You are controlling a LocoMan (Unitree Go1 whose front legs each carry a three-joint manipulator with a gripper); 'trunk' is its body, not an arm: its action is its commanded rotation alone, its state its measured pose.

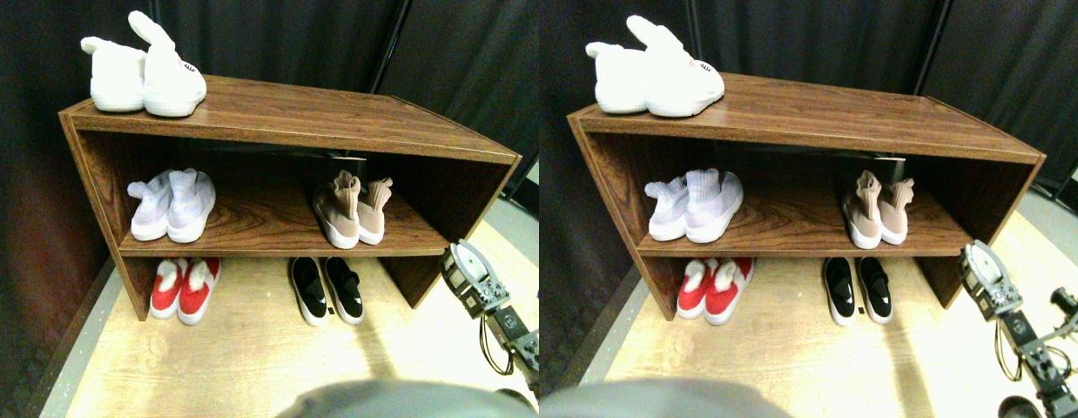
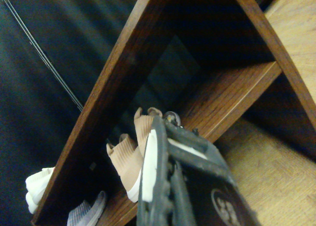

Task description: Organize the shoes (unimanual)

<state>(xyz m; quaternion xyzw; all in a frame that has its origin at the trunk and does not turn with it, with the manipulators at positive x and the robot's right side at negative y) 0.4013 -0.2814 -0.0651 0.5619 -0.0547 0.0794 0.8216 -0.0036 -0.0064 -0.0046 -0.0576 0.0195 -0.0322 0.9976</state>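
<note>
Hovering beside the right end of the wooden shoe rack (image 1: 295, 117), just off the front corner of its right side panel and above the pale wood floor (image 1: 243, 357): right gripper (image 1: 466, 272), carrying nothing; whether its jaws are spread or pressed together cannot be told from either view. Seen from the wrist camera, pointed into the rack's middle shelf, with the tan pair partly behind the dark jaw frame.

Sitting on the middle shelf, toward its right end and near the front edge: tan knit sneakers (image 1: 351, 209) with white soles, side by side, toes forward. Resting at the left end of the same shelf: pale lilac knit sneakers (image 1: 173, 205), touching each other, well apart from the tan pair.

Standing on the floor under the shelf, right of the middle and near the front edge: black slip-ons (image 1: 326, 289) with white soles, side by side. Placed under the left end, also on the floor: red and white shoes (image 1: 185, 289), close together.

Perched on the top board at its left front corner: white plush slippers (image 1: 143, 77) with long ears, pressed together.
</note>
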